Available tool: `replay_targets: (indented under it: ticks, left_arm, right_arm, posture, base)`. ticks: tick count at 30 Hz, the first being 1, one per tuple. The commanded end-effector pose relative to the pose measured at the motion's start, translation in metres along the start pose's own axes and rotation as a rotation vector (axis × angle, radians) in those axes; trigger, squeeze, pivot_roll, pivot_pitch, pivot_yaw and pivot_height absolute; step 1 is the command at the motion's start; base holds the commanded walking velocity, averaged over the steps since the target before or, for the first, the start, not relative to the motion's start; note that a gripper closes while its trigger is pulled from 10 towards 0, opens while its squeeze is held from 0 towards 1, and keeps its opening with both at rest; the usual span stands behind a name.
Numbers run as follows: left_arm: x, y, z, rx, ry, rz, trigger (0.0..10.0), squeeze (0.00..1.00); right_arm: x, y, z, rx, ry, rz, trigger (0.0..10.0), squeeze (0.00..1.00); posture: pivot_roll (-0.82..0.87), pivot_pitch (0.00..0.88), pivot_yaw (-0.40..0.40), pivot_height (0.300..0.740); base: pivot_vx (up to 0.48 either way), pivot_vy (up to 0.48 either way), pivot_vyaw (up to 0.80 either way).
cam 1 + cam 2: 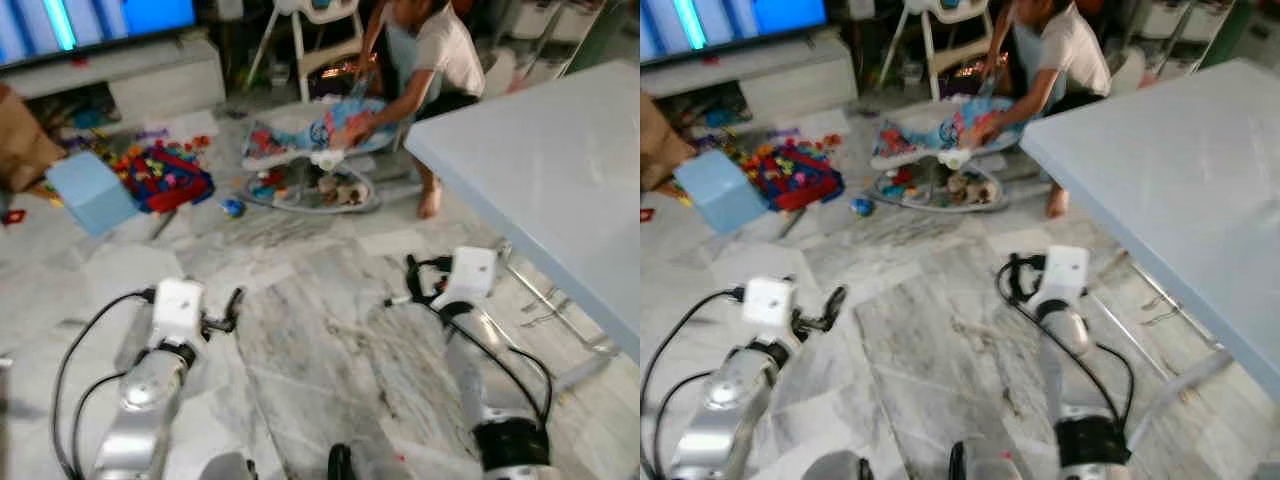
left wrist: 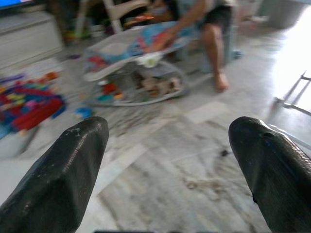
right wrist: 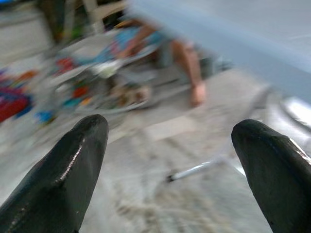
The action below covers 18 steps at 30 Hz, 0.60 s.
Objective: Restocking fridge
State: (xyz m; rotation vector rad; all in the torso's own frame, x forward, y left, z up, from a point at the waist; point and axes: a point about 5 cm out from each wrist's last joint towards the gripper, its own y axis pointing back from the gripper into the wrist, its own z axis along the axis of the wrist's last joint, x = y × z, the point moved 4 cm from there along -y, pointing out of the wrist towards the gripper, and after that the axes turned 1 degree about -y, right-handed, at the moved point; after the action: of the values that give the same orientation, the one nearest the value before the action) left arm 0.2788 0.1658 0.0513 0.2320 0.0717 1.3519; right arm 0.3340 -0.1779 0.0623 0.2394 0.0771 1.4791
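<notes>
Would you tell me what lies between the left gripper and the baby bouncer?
Bare marble floor separates the left gripper from the baby bouncer in the left wrist view.

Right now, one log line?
left pincer: open, empty | right pincer: open, empty | ahead: marble floor, person, table at right

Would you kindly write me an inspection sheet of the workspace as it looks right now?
Surface: grey marble floor; pale blue table on the robot's right.
Job's things: nothing seen; no fridge or groceries.
Clutter: colourful toy pile, light blue box, baby bouncer.
Grippers: left claw open, holding nothing; right claw open, holding nothing; both above the floor.
Cables: black cables loop along both arms.
Surroundings: person crouched at the bouncer; lit screen over a white cabinet; white high chair.
</notes>
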Motion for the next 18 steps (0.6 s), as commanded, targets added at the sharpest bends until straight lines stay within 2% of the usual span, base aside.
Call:
replay_targets:
  ticks: [1, 12, 18]
  left_arm:
    - [0.003, 0.0, 0.002, -0.01, 0.006, -0.004, 10.0, 0.0]
    - [-0.002, -0.003, 0.007, -0.032, 0.013, -0.03, 10.0, 0.0]
    - [-0.003, -0.005, 0.01, -0.046, 0.019, -0.039, 10.0, 0.0]
  right_arm:
    - [0.006, -0.002, 0.002, -0.005, -0.011, 0.008, 10.0, 0.0]
    - [0.01, -0.004, 0.006, -0.027, 0.0, 0.017, 10.0, 0.0]
    - [0.011, -0.004, 0.012, -0.056, 0.013, 0.024, 10.0, 0.0]
  posture:
    - [0.03, 0.063, -0.044, 0.74]
    - [0.03, 0.059, -0.042, 0.74]
    - [0.03, 0.058, -0.038, 0.74]
  base:
    - [0.341, 0.0, -0.8]
    - [0.403, 0.0, -0.8]
    - [0.453, 0.0, -0.09]
